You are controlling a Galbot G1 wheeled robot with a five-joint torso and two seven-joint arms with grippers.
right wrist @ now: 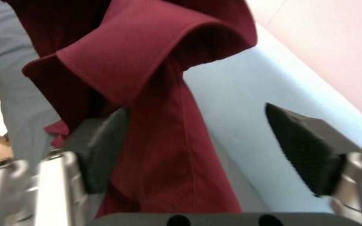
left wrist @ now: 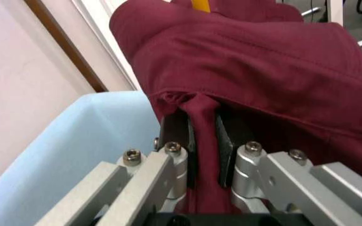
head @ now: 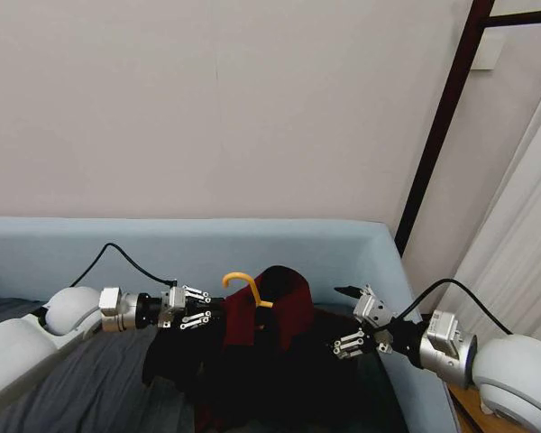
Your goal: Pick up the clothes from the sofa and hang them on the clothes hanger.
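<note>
A dark red shirt hangs on a yellow hanger above the sofa seat, its lower part draped dark over the cushion. My left gripper reaches in from the left and is shut on a fold of the shirt; in the left wrist view the pads pinch the fabric, and the yellow hanger peeks out above the collar. My right gripper is at the shirt's right side, open. In the right wrist view its fingers stand wide apart, with the shirt's collar hanging beside one finger.
The light blue sofa back and right armrest enclose the grey seat cushion. A dark brown rack pole rises behind the armrest. A white curtain hangs at the right. A plain wall is behind.
</note>
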